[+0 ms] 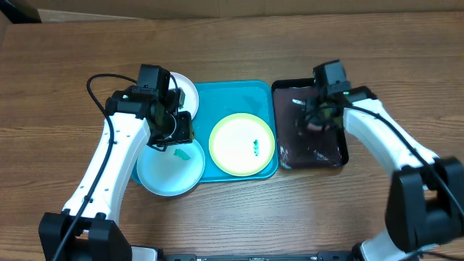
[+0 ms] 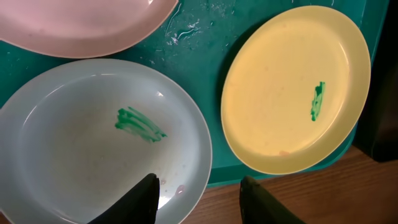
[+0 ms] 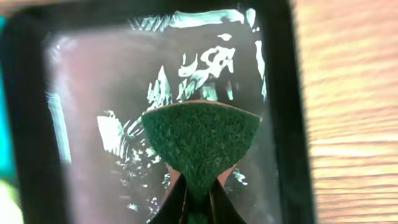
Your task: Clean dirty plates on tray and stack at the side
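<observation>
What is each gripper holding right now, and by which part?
The right gripper pinches a green sponge by its narrow bottom tip, above the black tray. The left gripper stands open over the blue plate, holding nothing.

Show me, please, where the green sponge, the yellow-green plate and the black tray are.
green sponge (image 3: 199, 140): right wrist view, middle of its green face.
yellow-green plate (image 1: 233, 141): overhead view, its pale centre.
black tray (image 1: 322, 150): overhead view, bare part of its floor.
</observation>
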{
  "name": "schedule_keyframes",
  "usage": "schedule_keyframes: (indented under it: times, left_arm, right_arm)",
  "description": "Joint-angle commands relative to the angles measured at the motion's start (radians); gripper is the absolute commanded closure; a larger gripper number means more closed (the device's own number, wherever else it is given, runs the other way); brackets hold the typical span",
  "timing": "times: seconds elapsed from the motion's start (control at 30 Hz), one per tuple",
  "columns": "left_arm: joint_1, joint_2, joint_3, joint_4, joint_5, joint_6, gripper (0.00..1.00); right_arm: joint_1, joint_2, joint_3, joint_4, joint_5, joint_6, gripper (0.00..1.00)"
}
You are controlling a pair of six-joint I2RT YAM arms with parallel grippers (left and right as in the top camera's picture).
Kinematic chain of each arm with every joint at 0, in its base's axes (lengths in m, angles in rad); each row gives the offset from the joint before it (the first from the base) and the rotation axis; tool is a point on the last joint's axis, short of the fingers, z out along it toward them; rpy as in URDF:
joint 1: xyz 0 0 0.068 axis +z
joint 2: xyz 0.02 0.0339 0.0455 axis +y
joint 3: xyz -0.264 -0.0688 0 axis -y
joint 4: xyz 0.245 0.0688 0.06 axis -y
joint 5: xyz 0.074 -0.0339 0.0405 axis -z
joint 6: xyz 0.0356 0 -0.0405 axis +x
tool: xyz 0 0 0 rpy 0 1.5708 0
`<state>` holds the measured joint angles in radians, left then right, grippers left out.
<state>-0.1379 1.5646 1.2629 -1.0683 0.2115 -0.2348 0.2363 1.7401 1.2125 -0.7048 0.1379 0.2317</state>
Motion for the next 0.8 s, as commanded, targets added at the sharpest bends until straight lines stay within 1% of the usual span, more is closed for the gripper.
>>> schedule_keyframes:
  times: [0.0, 0.1, 0.13, 0.2, 0.3, 0.43, 0.5, 0.67, 0.77]
  left_arm:
    - [-0.007, 0.006, -0.003, 0.011, -0.01, -0.017, 0.56]
    - [-0.007, 0.006, -0.003, 0.019, -0.009, -0.017, 0.56]
    - [-0.007, 0.006, -0.003, 0.02, -0.009, -0.021, 0.57]
    - [-0.007, 0.006, -0.003, 0.019, -0.009, -0.043, 0.6]
    - [-0.016, 0.006, -0.018, 0.034, -0.014, -0.078, 0.61]
    - [-0.047, 0.007, -0.088, 0.132, -0.021, -0.107, 0.6]
    - [-0.064, 0.01, -0.122, 0.183, -0.024, -0.107, 0.62]
    - [-0.103, 0.031, -0.145, 0.255, -0.04, -0.114, 0.67]
    - [-0.129, 0.056, -0.15, 0.277, -0.103, -0.13, 0.67]
  right_arm:
    - [-0.002, -0.051, 0.032, -0.014, 0.007, -0.003, 0.96]
    - [-0.002, -0.043, 0.031, -0.026, 0.008, -0.003, 0.94]
    - [-0.002, -0.043, 0.031, -0.03, 0.007, -0.003, 0.96]
    - [-0.002, -0.044, 0.031, -0.039, 0.007, -0.003, 0.96]
    - [-0.002, -0.044, 0.031, -0.051, 0.007, -0.003, 0.96]
    - [-0.002, -0.044, 0.032, -0.064, 0.005, -0.003, 0.96]
    - [-0.002, -0.044, 0.032, -0.07, 0.002, -0.003, 0.96]
    - [-0.002, -0.044, 0.032, -0.079, 0.0, -0.003, 0.96]
    - [-0.002, -0.044, 0.032, -0.084, 0.0, -0.003, 0.96]
